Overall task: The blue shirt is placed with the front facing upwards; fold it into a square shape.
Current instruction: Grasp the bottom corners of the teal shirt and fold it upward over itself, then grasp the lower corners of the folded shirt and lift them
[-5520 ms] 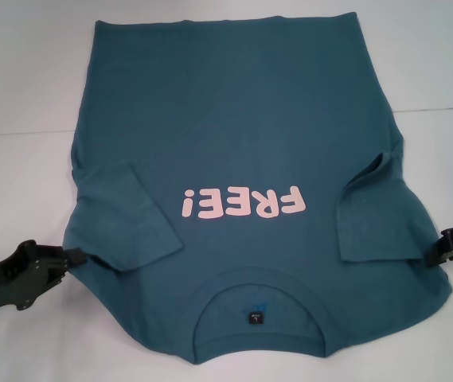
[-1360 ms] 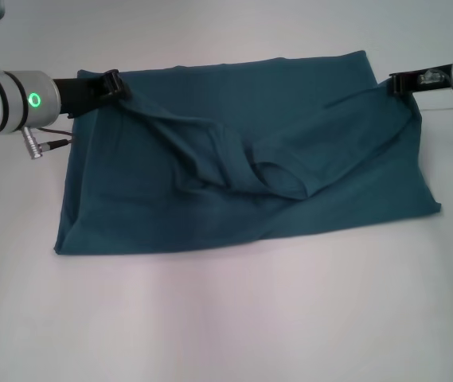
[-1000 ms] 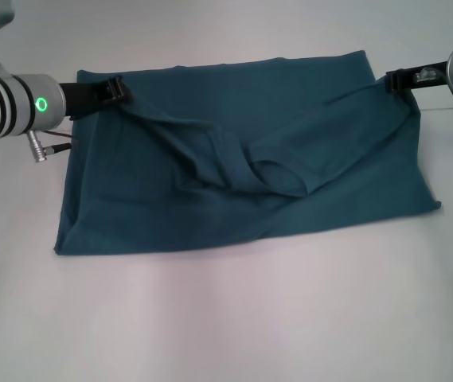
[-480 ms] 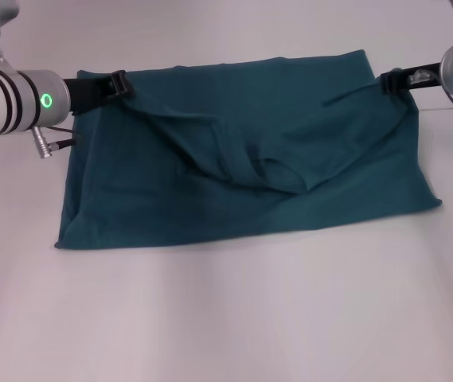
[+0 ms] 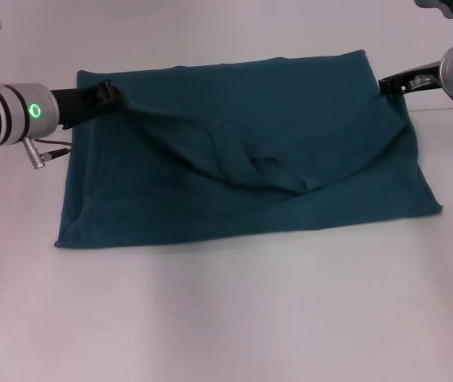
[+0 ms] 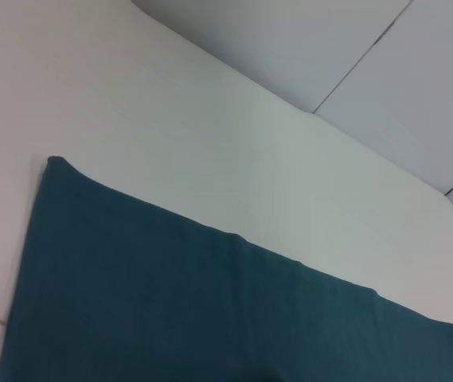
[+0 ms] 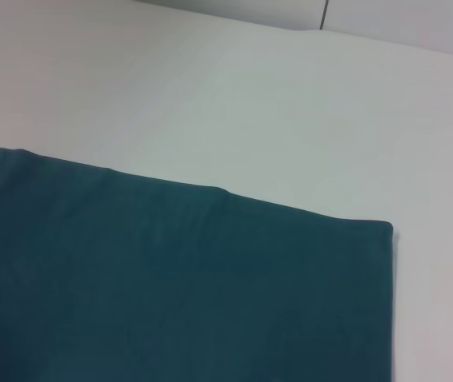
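The blue shirt point(image 5: 242, 171) lies on the white table point(image 5: 226, 318), folded in half into a wide rectangle, and its lettering is hidden. The upper layer is rumpled, with a loose ridge running across its middle. My left gripper point(image 5: 108, 92) is at the shirt's far left corner, shut on the edge of the upper layer. At the far right corner my right gripper point(image 5: 385, 83) is shut on the same layer. Both wrist views show flat teal cloth, the shirt point(image 6: 210, 310) point(image 7: 170, 278), against the table, with no fingers in them.
The white table extends on all sides of the shirt, with a wide bare stretch in front of it. A cable and plug point(image 5: 41, 153) hang under my left forearm beside the shirt's left edge.
Since the flat, face-up start, the collar half has been folded over to the far edge. Over the last second both grippers have sunk slightly and the raised upper layer has settled flatter.
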`<state>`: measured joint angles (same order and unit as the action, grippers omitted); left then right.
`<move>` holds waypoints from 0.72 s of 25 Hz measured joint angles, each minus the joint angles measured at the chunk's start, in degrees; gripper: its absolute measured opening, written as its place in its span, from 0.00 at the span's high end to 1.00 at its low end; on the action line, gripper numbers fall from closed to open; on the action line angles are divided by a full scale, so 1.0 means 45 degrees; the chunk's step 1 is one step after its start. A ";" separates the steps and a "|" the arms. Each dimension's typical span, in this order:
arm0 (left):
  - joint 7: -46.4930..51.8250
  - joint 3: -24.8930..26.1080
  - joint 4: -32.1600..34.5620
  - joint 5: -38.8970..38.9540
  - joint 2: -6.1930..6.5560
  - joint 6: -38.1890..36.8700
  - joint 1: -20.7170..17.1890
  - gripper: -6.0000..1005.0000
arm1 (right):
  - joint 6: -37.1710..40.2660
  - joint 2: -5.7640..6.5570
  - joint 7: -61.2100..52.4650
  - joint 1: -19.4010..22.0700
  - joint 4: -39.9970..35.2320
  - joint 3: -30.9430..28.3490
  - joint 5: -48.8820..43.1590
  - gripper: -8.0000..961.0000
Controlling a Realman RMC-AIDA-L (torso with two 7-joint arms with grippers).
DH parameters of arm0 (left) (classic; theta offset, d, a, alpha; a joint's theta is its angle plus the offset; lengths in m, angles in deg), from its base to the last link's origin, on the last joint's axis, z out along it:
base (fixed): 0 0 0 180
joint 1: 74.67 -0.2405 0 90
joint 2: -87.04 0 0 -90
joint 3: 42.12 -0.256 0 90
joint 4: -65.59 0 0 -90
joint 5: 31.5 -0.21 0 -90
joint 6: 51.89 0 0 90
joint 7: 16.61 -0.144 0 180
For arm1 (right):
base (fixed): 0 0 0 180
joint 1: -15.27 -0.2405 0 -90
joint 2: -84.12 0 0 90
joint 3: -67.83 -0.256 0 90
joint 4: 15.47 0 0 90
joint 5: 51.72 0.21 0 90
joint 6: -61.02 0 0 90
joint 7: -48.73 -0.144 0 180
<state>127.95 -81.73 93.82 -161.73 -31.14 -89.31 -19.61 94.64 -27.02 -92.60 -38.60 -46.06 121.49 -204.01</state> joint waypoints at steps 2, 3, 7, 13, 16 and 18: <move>0.0196 0.0030 0.0042 0.0026 -0.0033 -0.0017 -0.0085 0.85 | -0.0008 -0.0018 -0.0006 -0.0003 -0.0047 0.0000 -0.0083 0.78; 0.0264 0.0031 0.0067 0.0028 -0.0038 -0.0036 -0.0104 0.83 | -0.0009 -0.0024 -0.0008 0.0002 -0.0063 -0.0016 -0.0094 0.66; 0.0570 0.0030 0.0404 0.0045 -0.0178 -0.0129 -0.0300 0.68 | 0.0221 0.0005 -0.0012 0.0091 -0.0268 -0.0339 0.0027 0.51; 0.0865 -0.0082 0.3043 0.1253 -0.0974 -0.0936 -0.1726 0.50 | 0.3342 0.0077 0.0897 0.1281 -0.2463 -0.1529 0.2770 0.34; 0.0774 -0.0170 0.3908 0.2206 -0.1019 -0.2246 -0.2565 0.41 | 0.5835 0.0145 0.1764 0.2407 -0.3559 -0.1795 0.5451 0.28; 0.0706 -0.0130 0.3918 0.2748 -0.0790 -0.3283 -0.2961 0.34 | 0.8199 0.0129 0.2420 0.3572 -0.4000 -0.2090 0.7585 0.23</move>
<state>131.13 -82.32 111.45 -149.36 -34.70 -104.08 -32.94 131.53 -26.44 -81.72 -22.53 -64.06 112.09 -169.87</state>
